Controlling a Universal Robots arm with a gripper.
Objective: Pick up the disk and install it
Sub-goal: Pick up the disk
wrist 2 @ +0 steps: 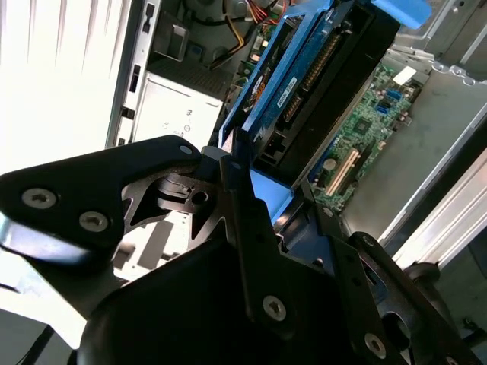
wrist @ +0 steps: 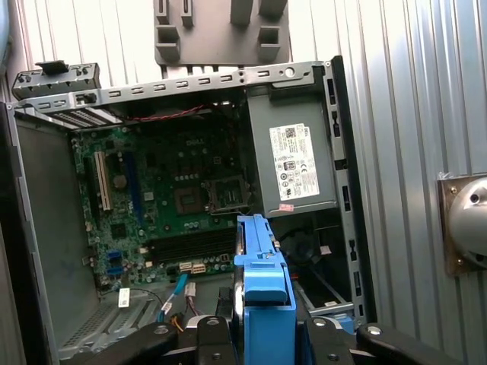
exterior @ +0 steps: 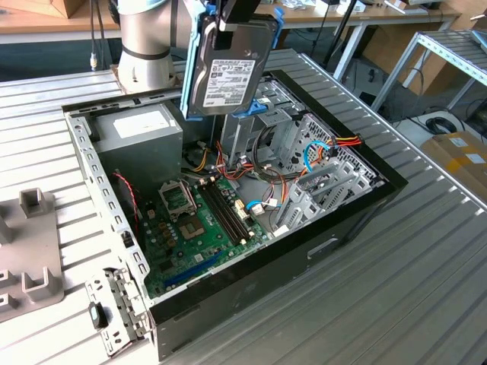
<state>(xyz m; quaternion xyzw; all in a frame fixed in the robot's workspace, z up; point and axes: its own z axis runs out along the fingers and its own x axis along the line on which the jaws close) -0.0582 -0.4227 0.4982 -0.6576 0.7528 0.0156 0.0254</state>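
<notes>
1. The gripper (exterior: 234,21) is clenched on the disk (exterior: 228,72), pinching the blue frame at its upper edge. In the second wrist view the fingers (wrist 2: 247,228) press that frame from both sides.
2. The disk hangs just below the gripper, on edge and slightly tilted, with its white label facing the exterior view's camera.
3. It touches nothing beneath it and is held in the air above the open computer case (exterior: 304,258).
4. Under the gripper, past the disk's lower edge, is the far part of the case, where a bundle of coloured cables (exterior: 224,161) runs beside the silver drive cage (exterior: 319,152).
5. The green motherboard (wrist: 167,190) lies flat on the case floor, below the gripper and off to 1 side.
6. The grey power supply box (wrist: 293,163) sits in a corner of the case, lower than the held disk and apart from it.
7. The case rests on a ribbed metal table (exterior: 411,304).
</notes>
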